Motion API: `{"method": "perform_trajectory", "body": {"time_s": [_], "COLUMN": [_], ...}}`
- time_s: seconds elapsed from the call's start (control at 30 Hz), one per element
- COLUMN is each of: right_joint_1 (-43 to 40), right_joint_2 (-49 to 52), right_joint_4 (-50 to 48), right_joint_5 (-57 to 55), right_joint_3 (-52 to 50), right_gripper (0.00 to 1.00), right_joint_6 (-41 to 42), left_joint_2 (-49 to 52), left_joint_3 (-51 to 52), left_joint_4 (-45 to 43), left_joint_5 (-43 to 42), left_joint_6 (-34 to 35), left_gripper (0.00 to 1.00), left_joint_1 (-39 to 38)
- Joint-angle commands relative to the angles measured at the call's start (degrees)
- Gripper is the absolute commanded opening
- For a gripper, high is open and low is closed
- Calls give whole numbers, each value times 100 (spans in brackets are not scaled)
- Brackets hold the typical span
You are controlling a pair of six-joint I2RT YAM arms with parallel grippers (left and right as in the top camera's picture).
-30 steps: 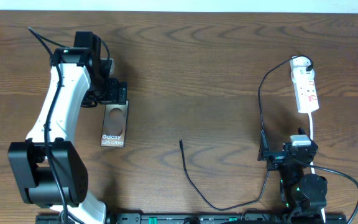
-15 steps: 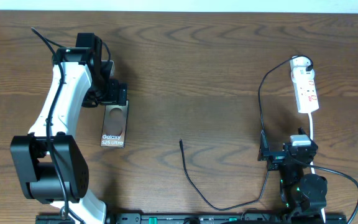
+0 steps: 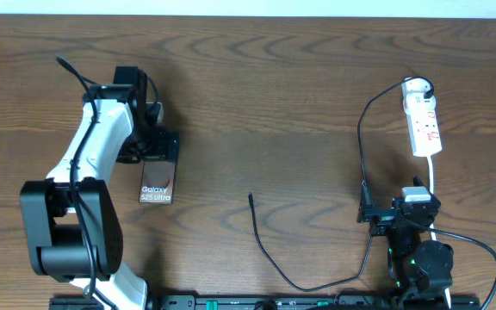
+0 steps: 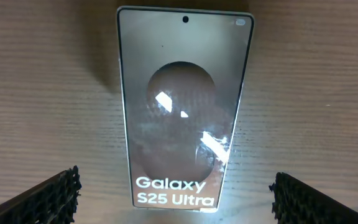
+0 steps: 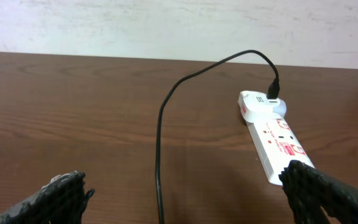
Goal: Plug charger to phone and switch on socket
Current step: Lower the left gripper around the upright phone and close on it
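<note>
- left gripper (image 4: 179, 202): my left fingers (image 4: 51, 196) are spread wide and hold nothing; one ribbed tip sits at each lower corner of the wrist view
- the phone (image 4: 184, 106) lies flat and face up on the table (image 4: 36, 93), between those two tips; bare wood shows on both sides, so neither tip touches it
- the label end reading "Galaxy S25 Ultra" is nearest me and the camera-hole end farthest; there are glare patches on the dark glass
- from overhead, the left gripper (image 3: 160, 142) covers the far end of the phone (image 3: 157, 182); the label end shows on the side toward my base
- right gripper (image 5: 185, 199): my right fingers (image 5: 61, 196) are also wide apart, with nothing between the pads
- the charger (image 5: 158, 155) runs as a black cable along the table, away from me between the right tips; it then arcs up and over to the right into a white adapter (image 5: 260, 104)
- the socket (image 5: 278, 140) is ahead and to the right of my right fingers; it is a white strip with red markings, the adapter at its far end and its near end hidden behind my right tip; I cannot tell the switch position
- from overhead, the socket (image 3: 423, 120) lies beyond the right gripper (image 3: 399, 209)
- the plug tip (image 3: 251, 198) lies loose on the table between my two grippers, well apart from the phone and touched by neither
</note>
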State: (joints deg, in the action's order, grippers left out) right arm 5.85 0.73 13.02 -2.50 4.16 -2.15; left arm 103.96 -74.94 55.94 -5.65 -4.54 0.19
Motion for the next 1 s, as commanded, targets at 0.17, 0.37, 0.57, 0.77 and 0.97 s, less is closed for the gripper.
{"method": "perform_trajectory", "body": {"time_s": [0.17, 0.37, 0.57, 0.77, 0.97], "right_joint_1": [-17, -17, -17, -17, -17], "right_joint_2": [-9, -9, -9, -9, -9], "right_joint_4": [13, 13, 13, 13, 13], "right_joint_5": [9, 9, 9, 9, 9], "right_joint_3": [-13, -13, -13, -13, -15], "right_gripper": [99, 99, 99, 99, 99], "right_joint_6": [-70, -70, -70, -70, -70], "left_joint_2": [63, 63, 63, 63, 63], "left_joint_3": [483, 728, 739, 750, 828], "left_joint_4": [-382, -603, -673, -737, -791], "left_joint_5": [13, 13, 13, 13, 13], "left_joint_6": [-39, -39, -81, -81, -81], "left_gripper": [97, 97, 97, 97, 97], "left_joint_1": [4, 4, -2, -2, -2]}}
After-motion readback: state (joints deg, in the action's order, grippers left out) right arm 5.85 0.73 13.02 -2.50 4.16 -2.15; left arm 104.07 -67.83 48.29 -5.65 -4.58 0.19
